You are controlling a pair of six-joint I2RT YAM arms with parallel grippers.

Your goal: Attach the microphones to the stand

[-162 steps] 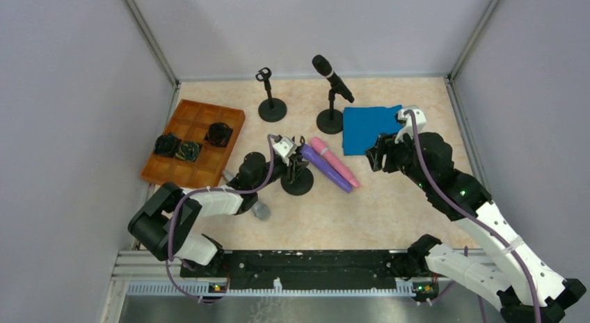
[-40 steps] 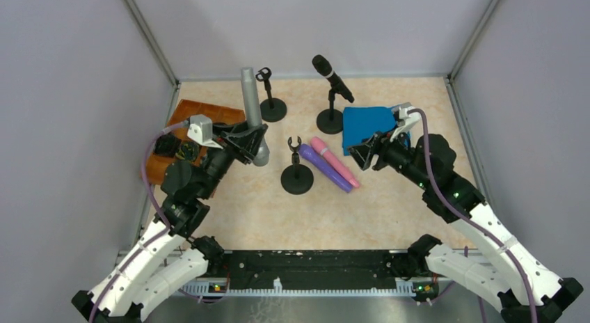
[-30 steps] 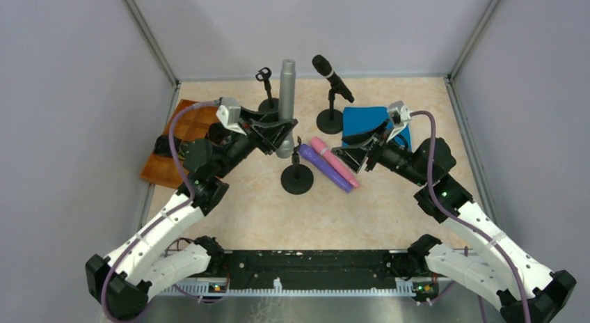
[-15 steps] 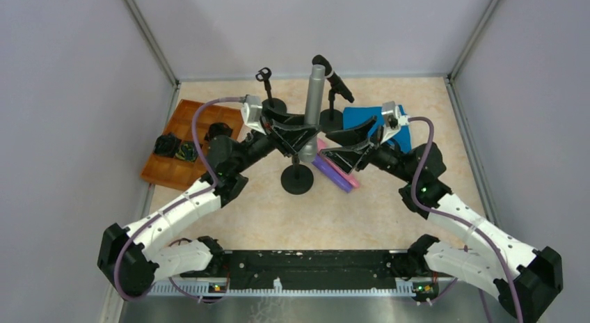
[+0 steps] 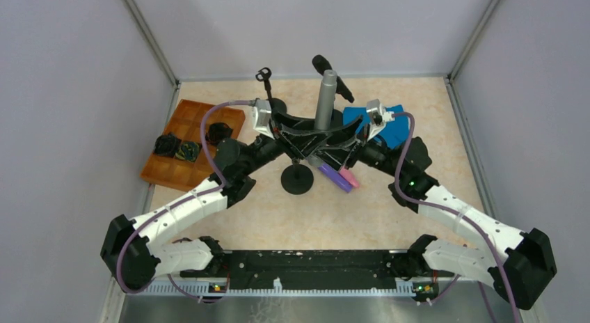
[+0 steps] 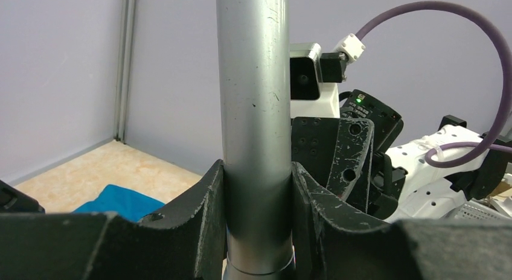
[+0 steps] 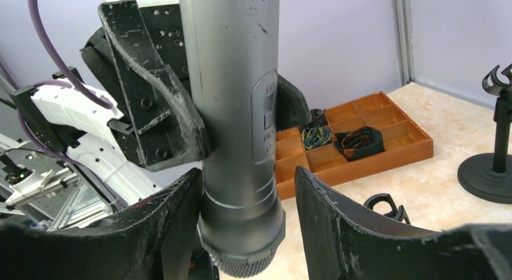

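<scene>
Standing nearly vertical, the silver-grey microphone (image 5: pixel 325 100) has its grille end down and hangs above the near stand (image 5: pixel 297 178) in the middle of the bench (image 5: pixel 389 211). The left tool (image 6: pixel 258 201) is clamped on its body from both sides, so this arm carries it. The right tool (image 7: pixel 244 222) stands around the lower part, just above the grille. One finger seems to touch the body and the other is a little apart, so I judge it is not yet closed.

The coming move turns, I think, on one relation: the holder of the stand lies below the microphone and a little to the side, and the right arm is nearer.

The right wrist view shows a clip (image 7: pixel 386 209) low beside the grille, which I take for this stand's own. The top view hides it under the two tools. Only the top view shows the pink microphone (image 5: pixel 350 179) and purple microphone (image 5: pixel 336 177) lying just beside the stand's base, and the black microphone (image 5: pixel 332 69) mounted at the far side.
</scene>
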